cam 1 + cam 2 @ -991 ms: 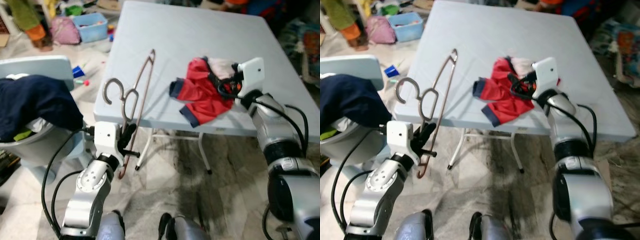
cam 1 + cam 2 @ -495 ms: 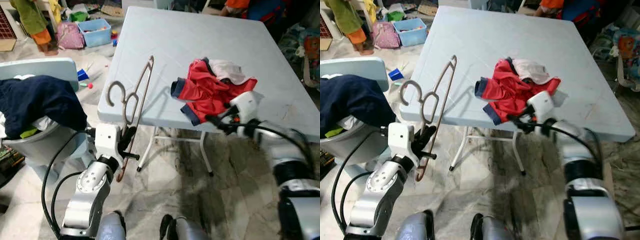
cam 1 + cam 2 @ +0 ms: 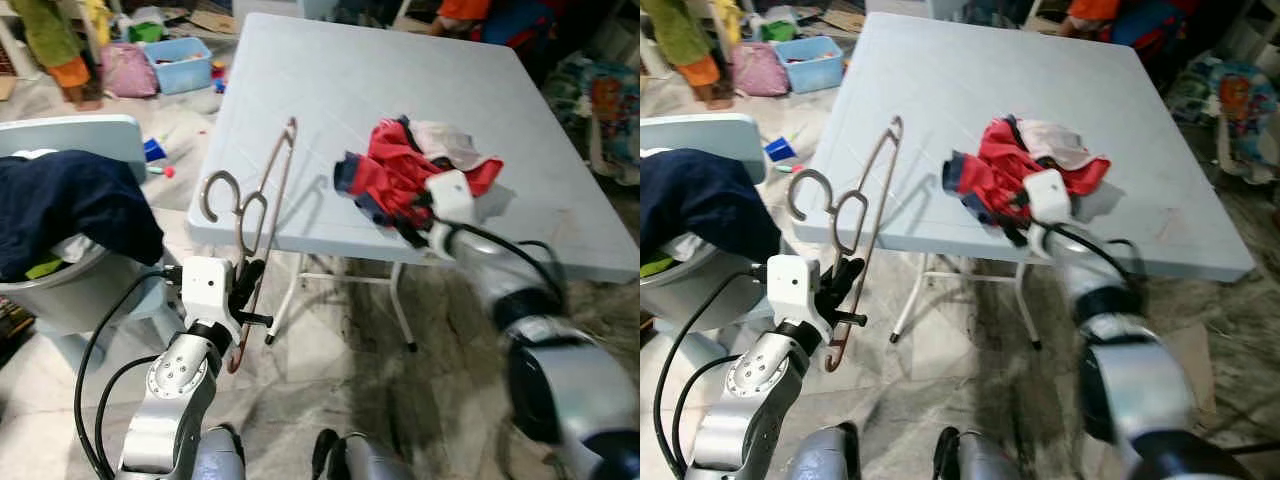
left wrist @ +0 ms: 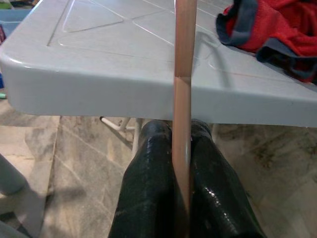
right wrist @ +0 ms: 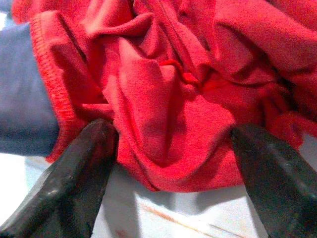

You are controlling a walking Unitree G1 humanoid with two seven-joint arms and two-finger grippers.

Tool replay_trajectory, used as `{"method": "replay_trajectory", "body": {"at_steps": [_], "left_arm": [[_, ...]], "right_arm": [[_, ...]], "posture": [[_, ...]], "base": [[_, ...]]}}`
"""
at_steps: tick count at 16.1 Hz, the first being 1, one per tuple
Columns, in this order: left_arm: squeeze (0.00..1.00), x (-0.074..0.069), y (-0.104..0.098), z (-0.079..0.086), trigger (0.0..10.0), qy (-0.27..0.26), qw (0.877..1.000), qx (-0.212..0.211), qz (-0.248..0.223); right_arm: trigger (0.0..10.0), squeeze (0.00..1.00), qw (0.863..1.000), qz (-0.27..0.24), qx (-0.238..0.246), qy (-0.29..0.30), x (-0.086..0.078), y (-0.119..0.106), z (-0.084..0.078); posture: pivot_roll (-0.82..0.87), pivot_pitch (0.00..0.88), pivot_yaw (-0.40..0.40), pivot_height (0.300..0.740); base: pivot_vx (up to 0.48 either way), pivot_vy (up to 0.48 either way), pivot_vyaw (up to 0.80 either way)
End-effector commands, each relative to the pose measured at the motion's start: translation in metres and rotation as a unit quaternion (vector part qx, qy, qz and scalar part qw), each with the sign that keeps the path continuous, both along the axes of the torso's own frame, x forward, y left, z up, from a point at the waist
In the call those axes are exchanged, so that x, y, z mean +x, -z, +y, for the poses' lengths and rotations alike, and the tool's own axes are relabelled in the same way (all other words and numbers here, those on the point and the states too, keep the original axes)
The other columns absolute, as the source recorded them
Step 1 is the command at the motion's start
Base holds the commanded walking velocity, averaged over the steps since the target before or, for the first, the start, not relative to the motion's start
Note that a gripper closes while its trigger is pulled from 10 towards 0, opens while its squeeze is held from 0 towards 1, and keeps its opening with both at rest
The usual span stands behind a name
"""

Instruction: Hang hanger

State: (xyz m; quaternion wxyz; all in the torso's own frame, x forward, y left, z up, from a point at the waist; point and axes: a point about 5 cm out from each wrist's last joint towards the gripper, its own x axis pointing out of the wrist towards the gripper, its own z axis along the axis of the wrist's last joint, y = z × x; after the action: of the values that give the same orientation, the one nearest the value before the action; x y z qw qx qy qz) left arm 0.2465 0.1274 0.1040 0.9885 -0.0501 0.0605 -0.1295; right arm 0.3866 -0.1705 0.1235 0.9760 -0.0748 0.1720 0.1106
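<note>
L gripper [image 4: 182, 163] pinches the wooden hanger [image 3: 262, 205] upright just off the table [image 3: 330, 70] corner, open floor [image 3: 330, 370] below. R gripper [image 5: 168, 183], fingers spread wide, noses into red garment [image 3: 405, 165] near the front edge; wrist cam shows fabric bunched betw. its tips.

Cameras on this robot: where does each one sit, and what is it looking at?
Head eyes: look down at the table; both arms show, left gripper and right gripper.
Left wrist: looks along shut fingers clamping the hanger.
Right wrist: looks between open fingers at the red garment.
Shared: garment, table.
</note>
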Motion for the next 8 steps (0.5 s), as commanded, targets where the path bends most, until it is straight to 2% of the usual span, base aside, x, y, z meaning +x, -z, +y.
{"method": "replay_trajectory", "body": {"at_steps": [1,3,4,6,8], "left_arm": [[0.00,-0.003,0.004,0.000,10.0,-0.008,1.000,0.004,0.011],[0.00,-0.005,0.003,0.002,10.0,-0.013,1.000,0.005,0.011],[0.00,-0.004,0.003,0.003,10.0,-0.017,1.000,0.006,0.010],[0.00,-0.003,0.002,0.004,10.0,-0.019,1.000,0.007,0.009],[0.00,0.000,0.003,0.005,10.0,-0.019,1.000,0.009,0.008]], "right_arm": [[10.0,0.00,0.998,0.007,0.035,0.049,0.004,-0.002,0.005],[10.0,0.00,0.991,-0.006,0.110,0.081,0.014,-0.020,0.039],[10.0,0.00,0.984,-0.021,0.157,0.077,0.019,-0.035,0.066],[10.0,0.00,0.986,-0.022,0.159,0.053,0.018,-0.038,0.086],[10.0,0.00,0.987,-0.024,0.155,0.026,0.017,-0.038,0.091]], "posture": [[0.16,0.129,-0.165,0.740],[0.17,0.130,-0.172,0.740],[0.18,0.125,-0.180,0.740],[0.18,0.120,-0.180,0.740],[0.18,0.111,-0.172,0.740]], "base": [[0.000,0.000,0.00],[0.000,0.000,0.00],[0.000,0.000,0.00],[0.000,0.000,0.00],[0.000,0.000,0.00]]}}
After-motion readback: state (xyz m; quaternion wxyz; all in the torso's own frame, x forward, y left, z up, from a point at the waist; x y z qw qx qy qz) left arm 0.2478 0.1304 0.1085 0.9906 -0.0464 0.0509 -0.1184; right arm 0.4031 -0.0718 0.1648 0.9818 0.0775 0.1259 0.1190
